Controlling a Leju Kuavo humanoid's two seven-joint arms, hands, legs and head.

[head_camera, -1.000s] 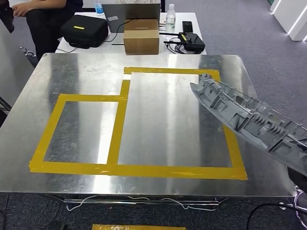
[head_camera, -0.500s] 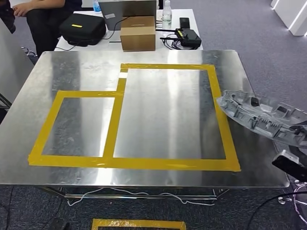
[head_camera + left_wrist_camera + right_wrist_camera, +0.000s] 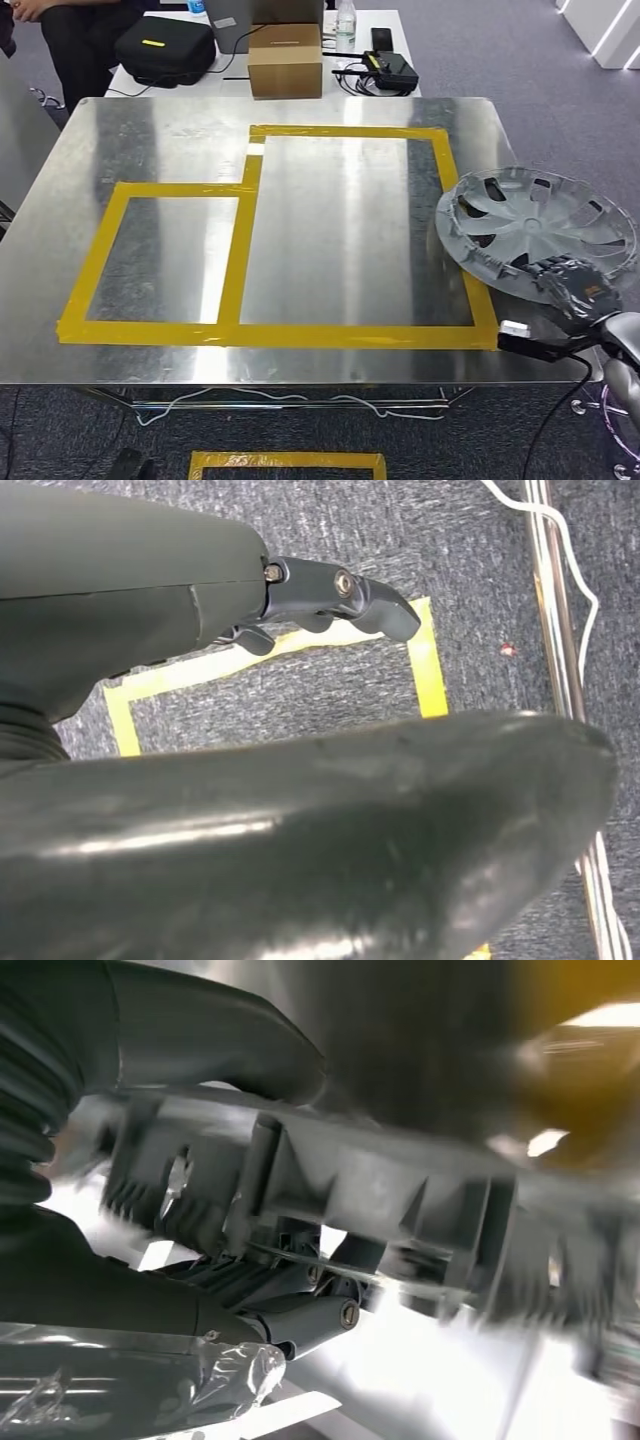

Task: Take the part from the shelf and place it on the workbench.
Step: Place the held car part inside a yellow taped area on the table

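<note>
Grey wheel cover [image 3: 537, 228] held at the right edge of the metal table [image 3: 181, 130], back side up and slightly tilted, its left rim over the right strip of the yellow tape frame [image 3: 341, 234], its right part out past the table edge above the carpet [image 3: 483, 60]. Whether touching the table surface or just above it: cannot tell. Right hand [image 3: 575, 285] gripping the near rim of the wheel cover, dark fingers [image 3: 555, 272] curled over the back. Arm entering from the near right corner, with a black cable [image 3: 557, 412] hanging below it.

Large taped rectangle in the middle of the table, smaller taped rectangle [image 3: 155, 262] to its left, both bare inside. Wide open metal surface left of the wheel cover. At the far edge, on a second white table [image 3: 407, 50]: a cardboard box [image 3: 284, 60], a black case [image 3: 161, 46], a bottle [image 3: 346, 22], a small black device [image 3: 385, 70]. A seated person [image 3: 72, 30] at the far left.

From the right wrist view, seen close and blurred: the ribbed back of the wheel cover [image 3: 362, 1190], clamped between the thick thumb above and the fingers [image 3: 302, 1315] below.

From the left wrist view: left hand [image 3: 317, 600] hanging low over the carpet, fingers apart, nothing in it; beneath it a yellow taped square on the floor [image 3: 423, 660] and the chrome leg rail of the table [image 3: 555, 630] with a white cable [image 3: 573, 550].
</note>
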